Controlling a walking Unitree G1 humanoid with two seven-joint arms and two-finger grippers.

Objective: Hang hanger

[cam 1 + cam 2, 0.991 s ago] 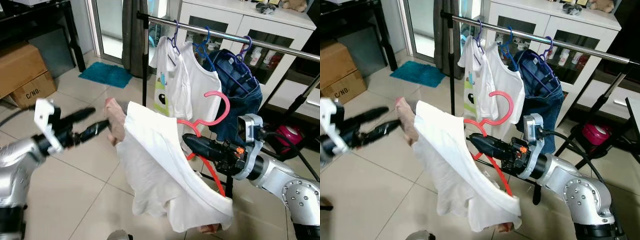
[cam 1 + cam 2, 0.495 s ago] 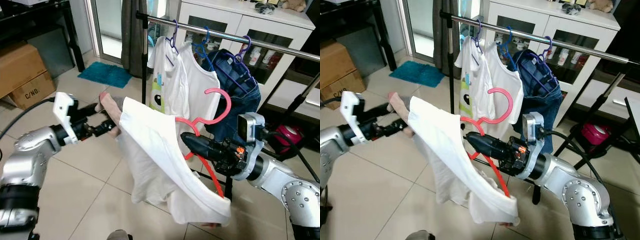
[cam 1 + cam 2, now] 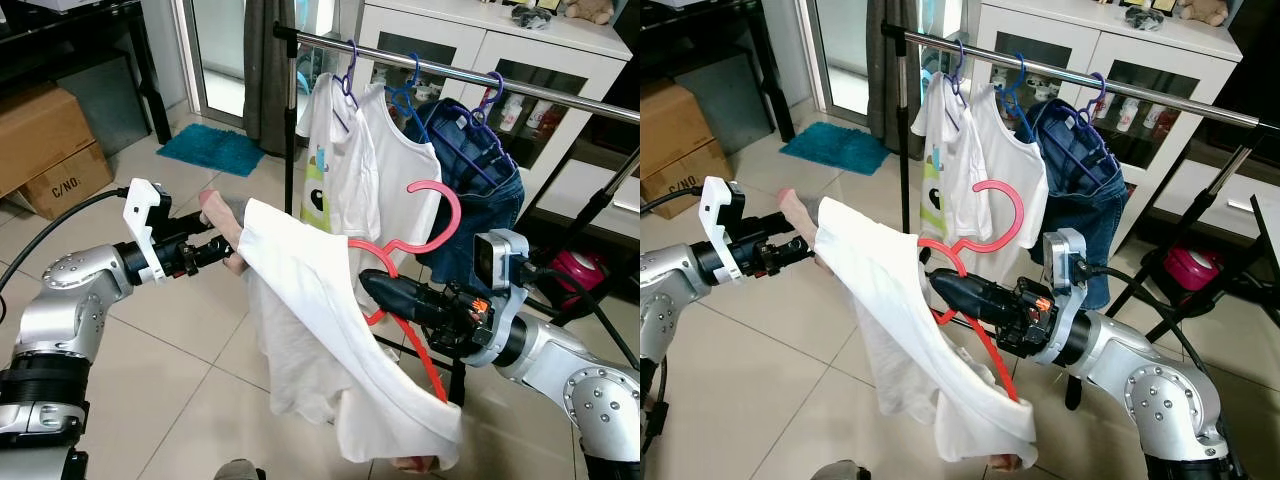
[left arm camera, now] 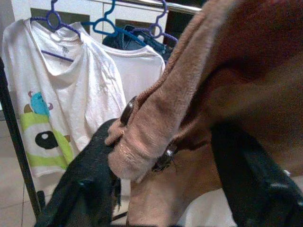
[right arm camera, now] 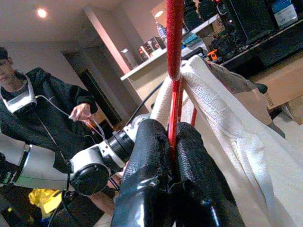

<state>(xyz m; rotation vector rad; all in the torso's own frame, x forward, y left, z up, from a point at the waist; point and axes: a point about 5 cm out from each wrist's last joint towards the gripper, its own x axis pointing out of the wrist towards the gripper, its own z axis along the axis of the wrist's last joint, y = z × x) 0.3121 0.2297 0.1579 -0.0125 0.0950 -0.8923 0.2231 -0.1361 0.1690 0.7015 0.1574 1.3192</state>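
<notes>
A red-pink hanger (image 3: 425,243) tilts below the rail, hook up, with a white garment (image 3: 320,330) draped over it.

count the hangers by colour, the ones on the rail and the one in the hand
purple hangers on the rail: 2
blue hangers on the rail: 1
red hangers, held in the right hand: 1
total: 4

Tiled floor (image 3: 190,350), teal mat (image 3: 212,148), cardboard boxes (image 3: 48,150), rack (image 3: 440,72) carrying perhaps three garments
</notes>
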